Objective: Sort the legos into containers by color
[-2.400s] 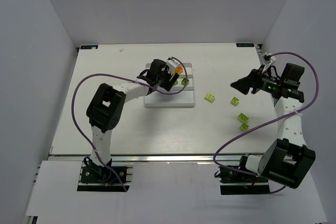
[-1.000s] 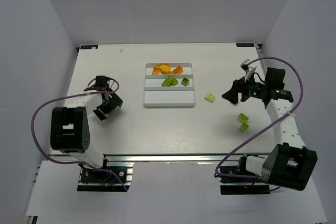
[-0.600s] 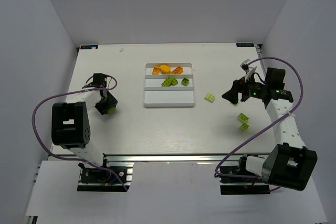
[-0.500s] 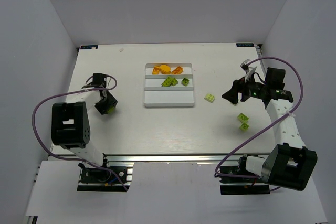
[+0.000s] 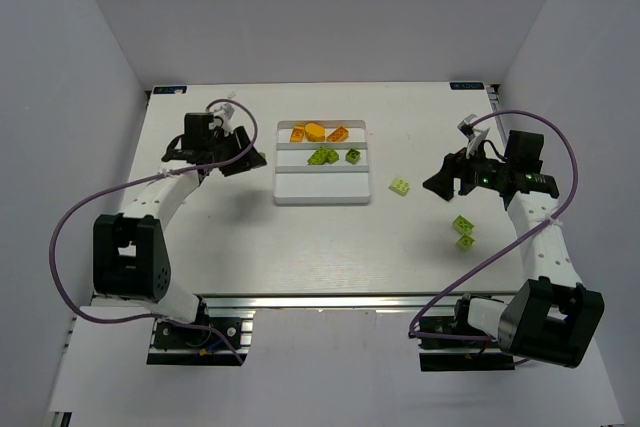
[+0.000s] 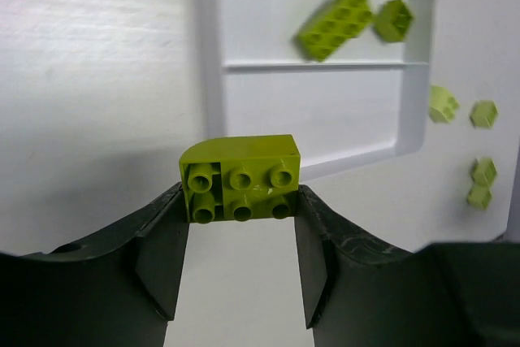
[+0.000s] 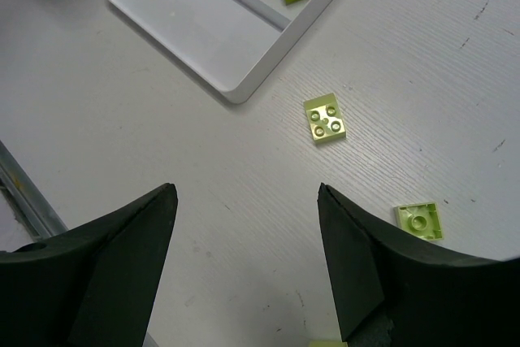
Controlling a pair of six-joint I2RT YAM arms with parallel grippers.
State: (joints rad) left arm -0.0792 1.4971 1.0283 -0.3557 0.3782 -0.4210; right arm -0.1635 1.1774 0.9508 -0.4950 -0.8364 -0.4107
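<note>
My left gripper (image 5: 250,160) hangs just left of the white tray (image 5: 320,187), shut on a lime green lego (image 6: 240,170) that sits between its fingertips (image 6: 166,225). The tray's far container holds orange legos (image 5: 316,132). Its middle container holds green legos (image 5: 324,155), and its near container (image 6: 317,111) is bare. My right gripper (image 5: 437,183) stands open above the table, right of a loose lime lego (image 5: 400,186). Two more green legos (image 5: 464,232) lie nearer the front right. In the right wrist view a lime lego (image 7: 327,119) lies beyond the open gripper (image 7: 245,193).
The tray's corner (image 7: 231,91) shows at the top of the right wrist view, and another flat lime piece (image 7: 419,221) lies by my right finger. White walls close in the table on three sides. Purple cables loop off both arms.
My left gripper closed on a lime lego at the table's left side, then rose and swung right toward the tray with it. The right arm has come down a little.
</note>
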